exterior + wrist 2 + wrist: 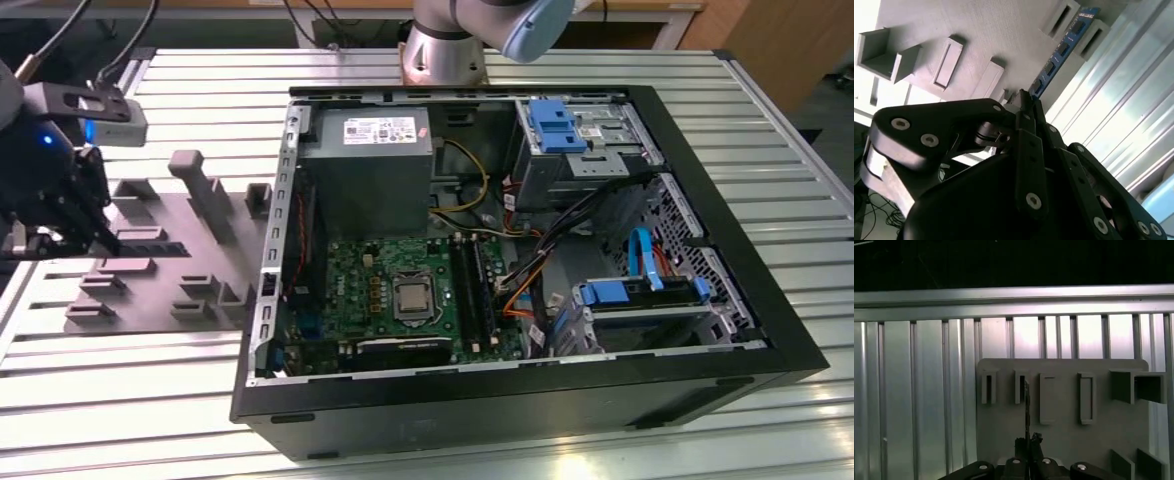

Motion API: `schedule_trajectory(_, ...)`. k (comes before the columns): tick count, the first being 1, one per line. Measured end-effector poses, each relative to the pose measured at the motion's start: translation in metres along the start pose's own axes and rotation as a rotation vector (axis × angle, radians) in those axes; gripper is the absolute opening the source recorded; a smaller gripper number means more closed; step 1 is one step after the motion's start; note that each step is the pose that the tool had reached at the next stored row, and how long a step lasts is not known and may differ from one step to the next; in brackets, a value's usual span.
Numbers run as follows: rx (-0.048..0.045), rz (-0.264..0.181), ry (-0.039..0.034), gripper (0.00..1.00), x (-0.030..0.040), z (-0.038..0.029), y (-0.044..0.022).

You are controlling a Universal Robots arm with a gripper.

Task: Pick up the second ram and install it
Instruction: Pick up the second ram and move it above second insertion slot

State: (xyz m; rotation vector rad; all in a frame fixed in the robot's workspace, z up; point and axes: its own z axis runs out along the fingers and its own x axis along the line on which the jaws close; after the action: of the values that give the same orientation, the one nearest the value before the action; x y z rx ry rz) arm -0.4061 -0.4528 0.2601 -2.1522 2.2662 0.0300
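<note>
Exterior view, gripper (pixel 91 236): over the grey fixture plate (pixel 160 292), at the exterior view's left, well apart from the open computer case (pixel 534 405).
Second wrist view, grip: pinching one end of the second ram (pixel 1064 47); the stick reaches toward the plate's slotted blocks.
First wrist view, second ram: edge-on, just beside a slotted block on the plate.

Motherboard (pixel 354 268) lies in the case (pixel 534 392); fixture plate (pixel 147 215) beside it.
</note>
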Motion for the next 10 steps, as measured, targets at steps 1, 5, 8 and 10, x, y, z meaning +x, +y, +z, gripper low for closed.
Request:
schedule_trajectory(1, -0.0001, 0.0, 0.0001, 0.14, -0.0001, -0.0045, 0.0)
schedule_trajectory(5, 0.0, 0.0, 0.0, 0.14, -0.0006, -0.0227, 0.0001)
schedule_trajectory(8, 0.0001, 0.0, -0.0001, 0.14, -0.0009, -0.0363, 0.0001)
schedule_trajectory(10, 0.0, 0.0, 0.0, 0.14, -0.0011, -0.0453, 0.0001)
